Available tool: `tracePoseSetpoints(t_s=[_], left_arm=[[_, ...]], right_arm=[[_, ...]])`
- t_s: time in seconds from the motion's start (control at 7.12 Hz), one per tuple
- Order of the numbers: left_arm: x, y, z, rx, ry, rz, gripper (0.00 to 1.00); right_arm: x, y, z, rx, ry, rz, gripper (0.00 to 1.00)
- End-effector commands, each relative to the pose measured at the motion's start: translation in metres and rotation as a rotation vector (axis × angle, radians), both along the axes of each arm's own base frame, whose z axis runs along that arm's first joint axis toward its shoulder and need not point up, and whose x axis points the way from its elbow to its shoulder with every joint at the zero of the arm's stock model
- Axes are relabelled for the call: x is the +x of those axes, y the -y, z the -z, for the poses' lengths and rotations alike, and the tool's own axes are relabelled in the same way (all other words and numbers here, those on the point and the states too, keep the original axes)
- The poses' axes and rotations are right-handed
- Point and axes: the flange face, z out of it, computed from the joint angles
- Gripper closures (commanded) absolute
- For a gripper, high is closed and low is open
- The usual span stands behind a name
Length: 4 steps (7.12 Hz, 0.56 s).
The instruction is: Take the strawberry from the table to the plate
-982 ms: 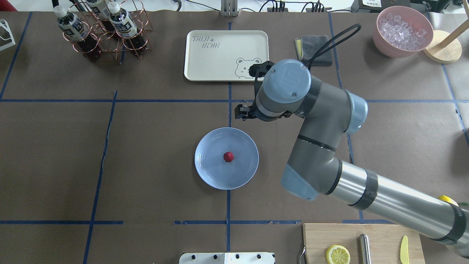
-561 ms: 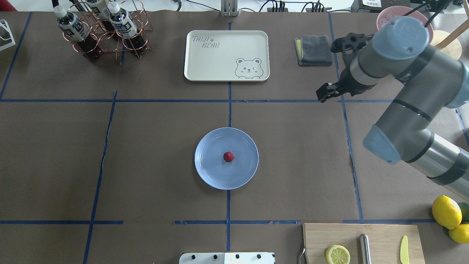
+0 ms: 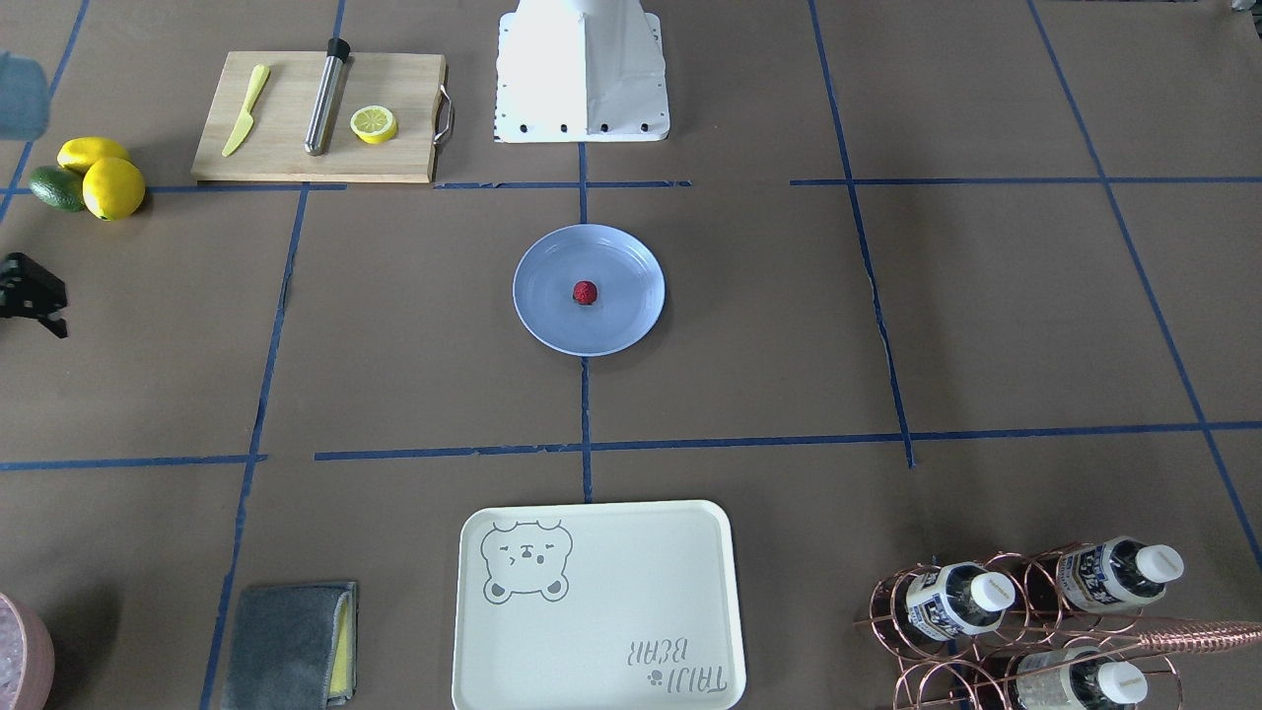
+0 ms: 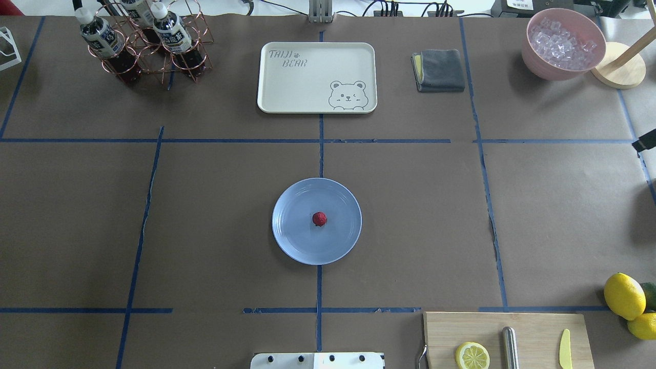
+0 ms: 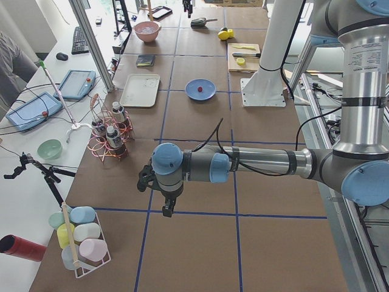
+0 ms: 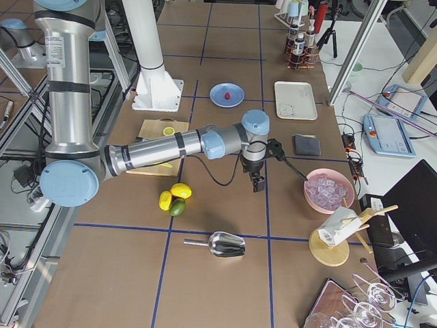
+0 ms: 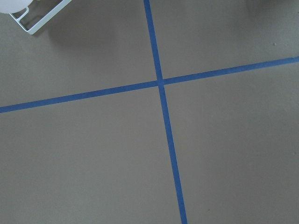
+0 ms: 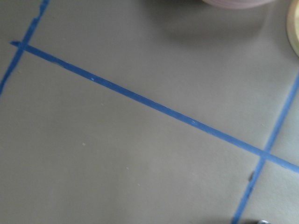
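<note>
The small dark-red strawberry (image 4: pixel 319 219) (image 3: pixel 585 292) lies in the middle of the pale-blue plate (image 4: pixel 287 241) (image 3: pixel 542 320), which rests on the brown taped table (image 4: pixel 205 205). My right gripper (image 4: pixel 644 145) (image 3: pixel 35 296) (image 6: pixel 257 183) hangs far off to the right side of the table, only a black sliver showing at the frame edges; I cannot tell if it is open or shut. My left gripper (image 5: pixel 164 204) shows only in the exterior left view, over bare table far from the plate, and its state cannot be told. Both wrist views show mostly paper and tape.
A cream bear tray (image 4: pixel 316 77) lies beyond the plate, with a grey cloth (image 4: pixel 441 70) and a pink ice bowl (image 4: pixel 562 43) to its right. A bottle rack (image 4: pixel 148 43) stands far left. Near right are a cutting board (image 4: pixel 533 328), a lemon half (image 4: pixel 472 355) and lemons (image 4: pixel 624 295).
The right arm has swung from beside the plate off to the right and almost out of the overhead view. The strawberry and the plate have stayed put.
</note>
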Motion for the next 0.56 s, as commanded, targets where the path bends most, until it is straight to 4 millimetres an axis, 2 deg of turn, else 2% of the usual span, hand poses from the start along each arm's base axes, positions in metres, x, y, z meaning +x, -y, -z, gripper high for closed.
tracePoseSetpoints(t_s=[0.0, 0.14, 0.42], left_arm=[[0.000, -0.001, 0.000, 0.003, -0.001, -0.003, 0.00], [0.000, -0.004, -0.002, -0.001, -0.001, -0.003, 0.00], [0.000, -0.006, -0.004, -0.007, -0.001, -0.002, 0.00]], right_arm=[[0.086, -0.057, -0.073, -0.130, -0.026, -0.139, 0.00], [0.099, -0.073, -0.089, -0.158, -0.024, -0.158, 0.00], [0.100, -0.081, -0.095, -0.183, -0.009, -0.167, 0.00]])
